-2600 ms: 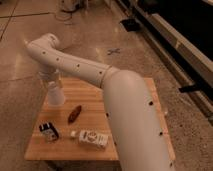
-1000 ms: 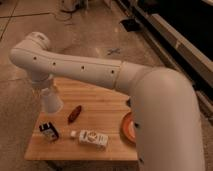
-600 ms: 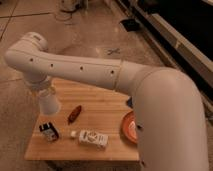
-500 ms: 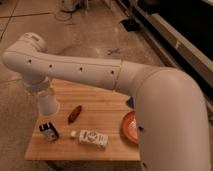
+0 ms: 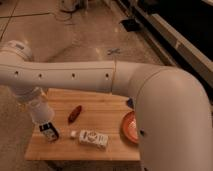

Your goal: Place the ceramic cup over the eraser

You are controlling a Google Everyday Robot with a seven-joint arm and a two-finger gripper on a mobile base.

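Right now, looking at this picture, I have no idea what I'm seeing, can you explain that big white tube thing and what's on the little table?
The big white tube is a robot arm. It reaches from the lower right across to the left. The single picture looks down on a small wooden table standing on a hard floor.

At the arm's far end, on the left, is its gripper, a two-finger clamp. It is holding a white cup upside down, just above the eraser, a small black block with a white label. The cup is not over the eraser yet.

Also on the table: a small reddish-brown object in the middle, a white printed bottle with a white cap near the front edge, and an orange bowl on the right, partly hidden by the arm.
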